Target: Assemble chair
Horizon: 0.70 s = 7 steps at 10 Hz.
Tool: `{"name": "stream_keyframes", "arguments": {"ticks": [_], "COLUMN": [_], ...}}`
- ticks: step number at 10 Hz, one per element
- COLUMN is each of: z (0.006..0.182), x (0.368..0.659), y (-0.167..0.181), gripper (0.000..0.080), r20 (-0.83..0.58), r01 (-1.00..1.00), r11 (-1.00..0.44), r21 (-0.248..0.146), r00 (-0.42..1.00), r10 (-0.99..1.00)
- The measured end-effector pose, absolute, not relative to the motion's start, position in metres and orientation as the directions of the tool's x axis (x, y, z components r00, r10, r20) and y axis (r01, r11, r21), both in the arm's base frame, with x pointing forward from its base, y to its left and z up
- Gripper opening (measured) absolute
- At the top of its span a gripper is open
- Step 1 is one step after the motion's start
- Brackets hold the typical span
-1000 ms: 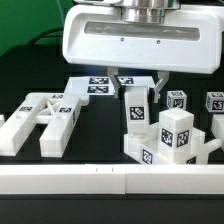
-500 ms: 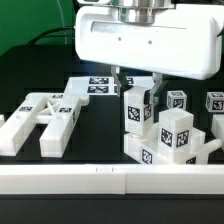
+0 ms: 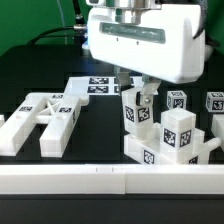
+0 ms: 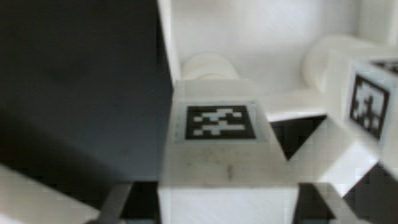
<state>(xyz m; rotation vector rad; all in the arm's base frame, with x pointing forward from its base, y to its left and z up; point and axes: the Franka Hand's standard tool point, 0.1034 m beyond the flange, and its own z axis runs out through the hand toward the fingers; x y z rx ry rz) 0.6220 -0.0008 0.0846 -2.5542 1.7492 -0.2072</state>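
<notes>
An upright white chair piece (image 3: 136,110) with a black-and-white tag on its face stands at the left end of a cluster of tagged white chair blocks (image 3: 176,137). My gripper (image 3: 137,90) hangs straight above it, its fingers down either side of the piece's top. In the wrist view the same piece (image 4: 221,120) fills the space between the two dark fingers (image 4: 130,200), which press against its sides. The gripper (image 4: 226,206) is shut on this piece. The piece's lower end rests on the flat white base block at the front of the cluster.
An H-shaped white chair part (image 3: 40,121) lies flat at the exterior view's left. The marker board (image 3: 93,87) lies behind it. Small tagged pieces (image 3: 177,100) stand at the back right. A long white rail (image 3: 110,180) runs along the front edge.
The gripper's wide white body has turned about in place. The fingers have drawn in slightly onto the upright piece, which has turned with the gripper.
</notes>
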Motion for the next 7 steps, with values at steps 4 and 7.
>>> {"name": "stream_keyframes", "arguments": {"ticks": [4,7], "z": [0.0843,0.0842], "x": [0.6223,0.6223], "y": [0.0006,0.0014], "gripper": [0.0294,0.0526], "r20": [0.048,0.058], "r01": [-0.985,-0.971], "r11": [-0.129,-0.214], "r21": [-0.111,-0.106], "r00": [0.125,0.209], "r10": [-0.991,-0.976]}}
